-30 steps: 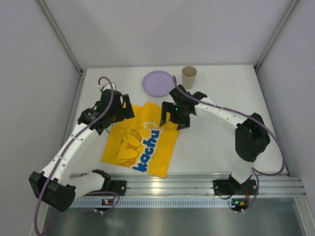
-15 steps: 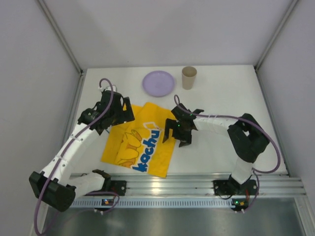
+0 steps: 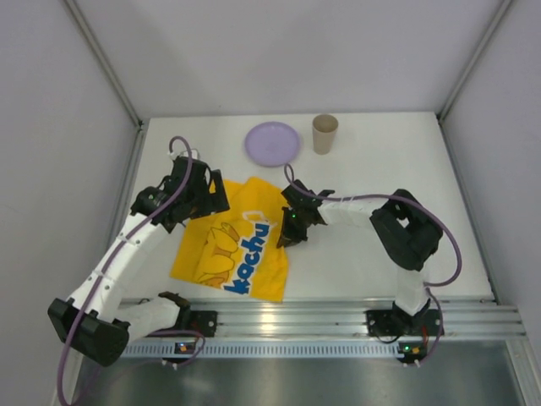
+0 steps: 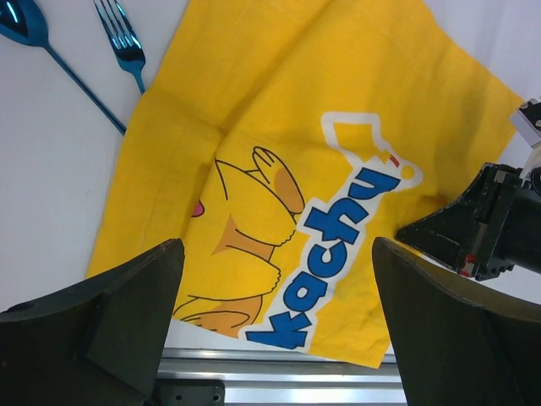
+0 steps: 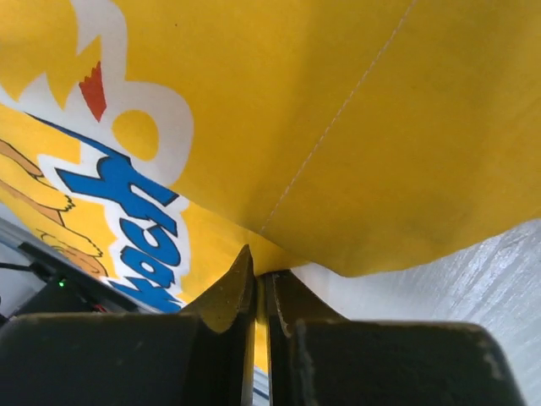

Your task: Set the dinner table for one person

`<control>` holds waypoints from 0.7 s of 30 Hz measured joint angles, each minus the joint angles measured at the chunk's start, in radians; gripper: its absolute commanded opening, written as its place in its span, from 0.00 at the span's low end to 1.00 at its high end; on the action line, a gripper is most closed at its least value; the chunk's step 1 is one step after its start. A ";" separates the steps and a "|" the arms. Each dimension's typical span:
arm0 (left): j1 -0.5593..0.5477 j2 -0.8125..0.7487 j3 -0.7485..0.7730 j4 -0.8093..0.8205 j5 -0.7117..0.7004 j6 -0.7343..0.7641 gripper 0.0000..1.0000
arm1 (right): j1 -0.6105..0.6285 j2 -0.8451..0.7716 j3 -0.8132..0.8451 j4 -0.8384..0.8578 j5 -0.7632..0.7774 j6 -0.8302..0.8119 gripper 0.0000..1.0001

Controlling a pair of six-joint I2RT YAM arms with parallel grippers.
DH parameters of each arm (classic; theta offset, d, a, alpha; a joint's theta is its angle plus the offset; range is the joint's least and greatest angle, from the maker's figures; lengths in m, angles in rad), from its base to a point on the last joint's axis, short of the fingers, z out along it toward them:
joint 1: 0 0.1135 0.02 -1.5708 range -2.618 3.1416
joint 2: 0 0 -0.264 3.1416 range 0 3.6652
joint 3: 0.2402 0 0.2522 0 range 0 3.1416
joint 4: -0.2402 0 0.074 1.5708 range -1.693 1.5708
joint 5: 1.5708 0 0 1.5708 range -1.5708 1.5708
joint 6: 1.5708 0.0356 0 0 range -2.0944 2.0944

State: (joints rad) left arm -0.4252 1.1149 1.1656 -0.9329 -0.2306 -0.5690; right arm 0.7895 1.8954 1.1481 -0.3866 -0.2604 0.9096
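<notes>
A yellow cartoon-printed mat (image 3: 230,244) lies rumpled on the white dinner table (image 3: 380,169), near its front left. My right gripper (image 3: 286,235) is low at the mat's right edge, shut on the cloth. In the right wrist view the fingertips (image 5: 264,275) pinch the yellow hem, and the mat (image 5: 338,127) lifts in a fold above them. My left gripper (image 3: 196,193) hangs open over the mat's far left corner. In the left wrist view its wide-apart fingers (image 4: 127,321) frame the mat (image 4: 279,194), with nothing between them.
A purple plate (image 3: 272,142) and a tan paper cup (image 3: 325,133) stand at the table's far edge. A blue fork (image 4: 122,42) and blue spoon (image 4: 21,21) lie on the table beyond the mat's left corner. A metal rail (image 3: 321,317) runs along the near edge.
My right gripper came down and leftward to the mat's right edge and shut on it. That edge has been pushed left and bunched up. The left arm has hardly moved.
</notes>
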 measured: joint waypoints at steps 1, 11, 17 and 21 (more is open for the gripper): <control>0.000 0.000 -0.001 0.000 0.001 0.000 0.98 | -0.001 0.000 -0.002 -0.005 0.001 -0.005 0.00; 0.000 0.029 -0.097 0.073 -0.006 -0.016 0.97 | -0.100 -0.240 0.034 -0.326 0.178 -0.187 0.00; 0.000 0.170 -0.224 0.179 0.019 -0.045 0.94 | -0.149 -0.311 0.130 -0.404 0.213 -0.292 0.00; -0.003 0.317 -0.208 0.249 0.047 -0.058 0.94 | -0.148 -0.296 0.099 -0.422 0.206 -0.319 0.00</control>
State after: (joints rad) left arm -0.4278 1.4322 0.9577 -0.6838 -0.1841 -0.6273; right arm 0.6415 1.5997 1.2472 -0.8089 -0.0540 0.5911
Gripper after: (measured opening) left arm 0.941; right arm 0.022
